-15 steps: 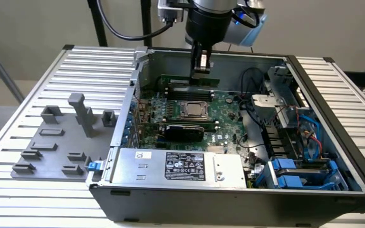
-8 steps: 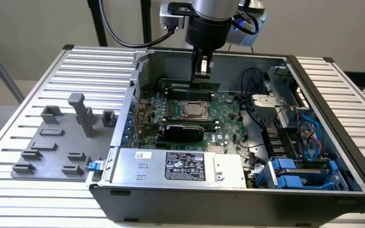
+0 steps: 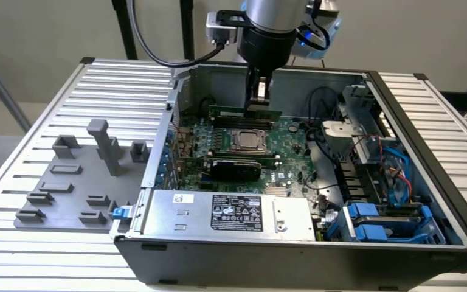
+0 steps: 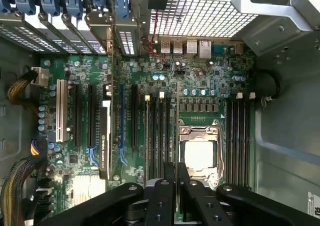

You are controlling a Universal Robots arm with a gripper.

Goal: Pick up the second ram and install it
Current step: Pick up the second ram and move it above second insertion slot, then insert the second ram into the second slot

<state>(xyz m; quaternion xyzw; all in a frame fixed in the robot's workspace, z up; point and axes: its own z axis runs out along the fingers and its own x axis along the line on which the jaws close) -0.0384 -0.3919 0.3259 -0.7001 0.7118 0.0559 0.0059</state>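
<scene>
Green circuit board, thin and long with dark chips: one second ram [image 3: 245, 113] stands on edge just beyond the one silver processor socket [image 3: 250, 140], on the side away from the silver power-supply box [image 3: 225, 213]. One black pincer [image 3: 258, 104] sits on the ram's top edge, its fingers drawn almost together and gripping it.

In the wrist view the pincer [image 4: 177, 178] hangs beside the socket [image 4: 200, 153], which two banks of black memory slots [image 4: 159, 131] flank on the large green motherboard [image 4: 200, 85].

One black expansion card [image 3: 233, 165] lies between socket and power supply. Black cables [image 3: 323, 100] loop near the socket toward the exterior view's right, and two blue plastic drive caddies [image 3: 371, 222] sit farther that way.

The grey metal computer case [image 3: 298, 255] has a wall close behind the ram, while the side facing the arm is open. One grey plastic holder tray [image 3: 71, 182] lies on the slatted metal desk [image 3: 444, 109], well apart from the socket.
</scene>
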